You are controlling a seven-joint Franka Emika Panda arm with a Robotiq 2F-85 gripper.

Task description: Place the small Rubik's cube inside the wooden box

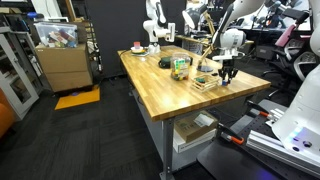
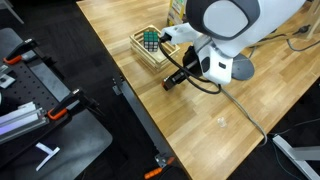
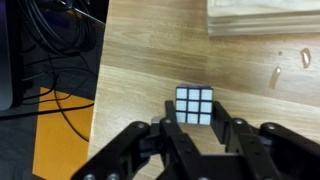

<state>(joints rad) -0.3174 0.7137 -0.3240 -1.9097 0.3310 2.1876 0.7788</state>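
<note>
The small Rubik's cube [image 3: 194,105] sits between my gripper's two black fingers [image 3: 196,128], whose pads are closing on its sides, with bare table wood behind it. In an exterior view the cube [image 2: 150,40] shows at the fingertips, beside the low pale slatted wooden box [image 2: 143,55] near the table's edge. In the wrist view, pale slatted wood [image 3: 262,20] at the top right looks like the box. In an exterior view my gripper [image 1: 227,72] hangs just beside the box [image 1: 207,83]. I cannot tell whether the cube touches the box.
The butcher-block table [image 1: 160,90] also carries a green-and-white blocky thing [image 1: 180,68] and a bowl [image 1: 137,47]. The table edge and floor cables [image 3: 50,70] are close by. A black bench with clamps [image 2: 50,110] stands beside the table.
</note>
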